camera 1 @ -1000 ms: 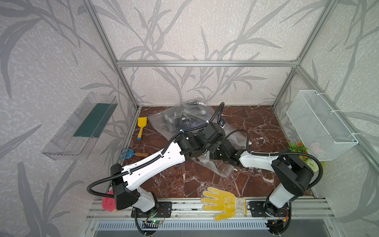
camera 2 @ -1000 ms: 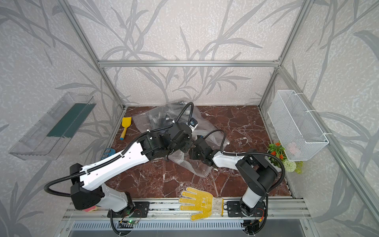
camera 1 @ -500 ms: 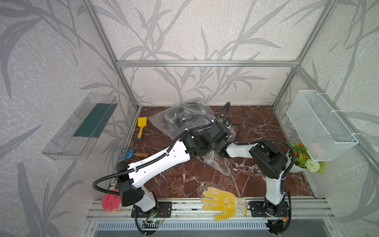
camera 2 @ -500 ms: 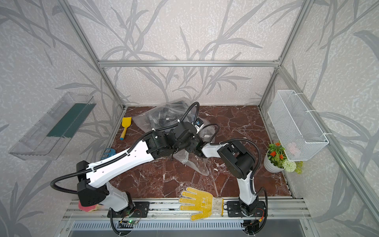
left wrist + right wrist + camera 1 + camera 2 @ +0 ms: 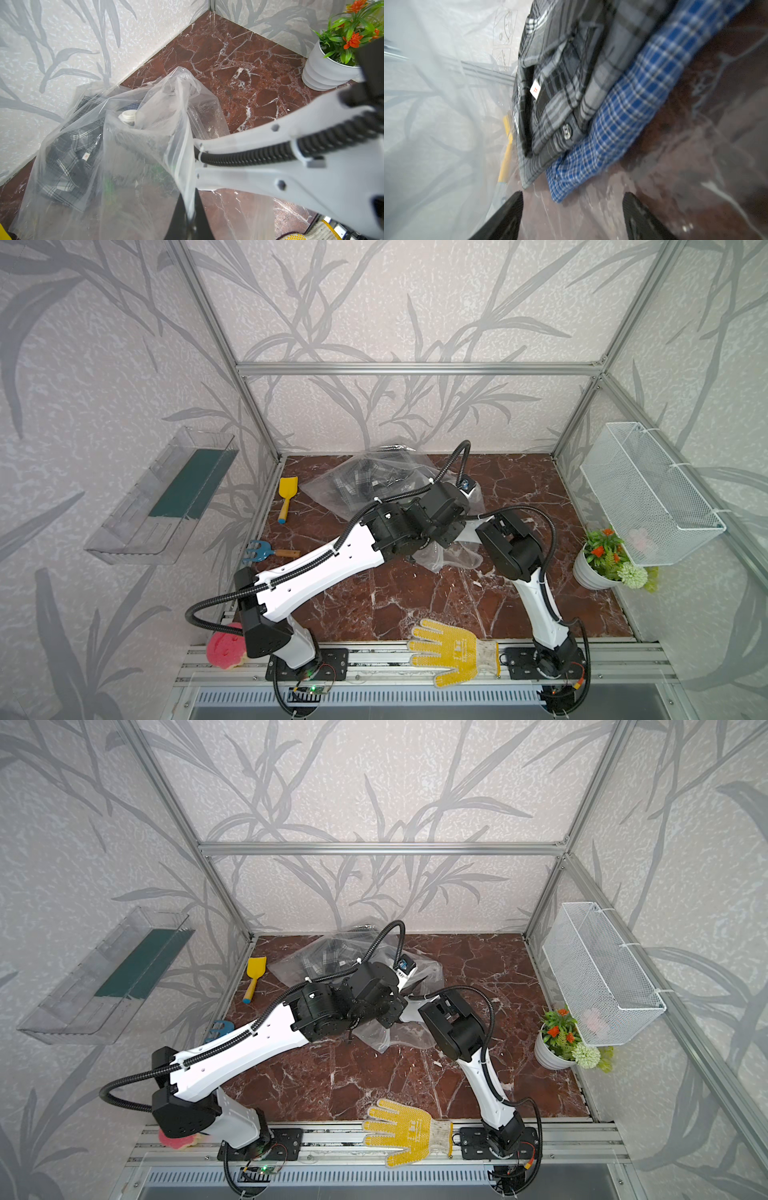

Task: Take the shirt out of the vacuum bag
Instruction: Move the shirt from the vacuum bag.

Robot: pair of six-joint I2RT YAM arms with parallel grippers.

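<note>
The right gripper (image 5: 572, 199), in the right wrist view, has its jaws well apart, wider than a second ago, and holds nothing. It seems to be just inside the mouth of the vacuum bag (image 5: 436, 124), facing the grey plaid shirt (image 5: 571, 72), which lies folded on a blue checked shirt (image 5: 633, 104). Both are near but untouched.

In the left wrist view the left gripper (image 5: 190, 216) is pinched shut on the bag's plastic edge, tenting it up. The white valve (image 5: 127, 116) rides on top, and the right arm (image 5: 311, 176) reaches in beside it.

In both top views that arm has folded in from the side toward the bag at the back of the marble floor (image 5: 415, 601). I judge the reach made, with closing on fabric next.
</note>
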